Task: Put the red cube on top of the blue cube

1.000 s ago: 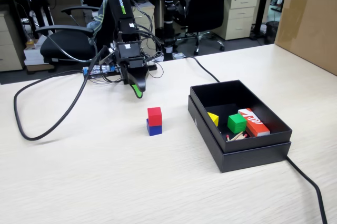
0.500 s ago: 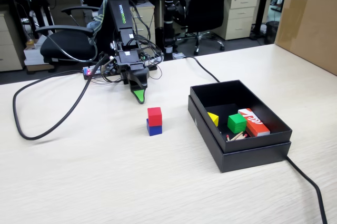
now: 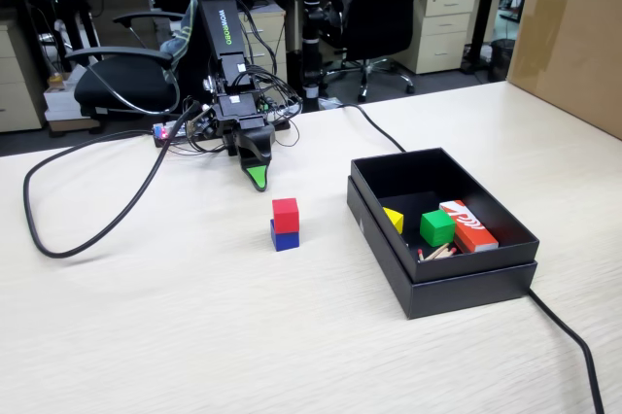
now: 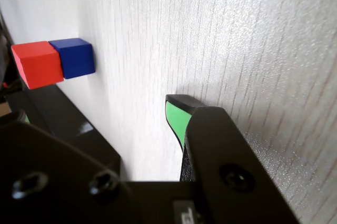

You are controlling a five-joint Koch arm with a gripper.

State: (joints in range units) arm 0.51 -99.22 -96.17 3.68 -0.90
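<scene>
Fixed view: I see the red cube (image 3: 285,214) seated on the blue cube (image 3: 285,236), on the table (image 3: 194,317) just ahead of the gripper (image 3: 257,179) and clear of it. Gripper holds nothing; only one green-tipped jaw shows, so I cannot tell its opening. Wrist view agrees: stack apart from the jaw tip.

A black arm with green lettering, tangled black cables, and a green-tipped hand (image 3: 257,179) fastened by screws.
</scene>
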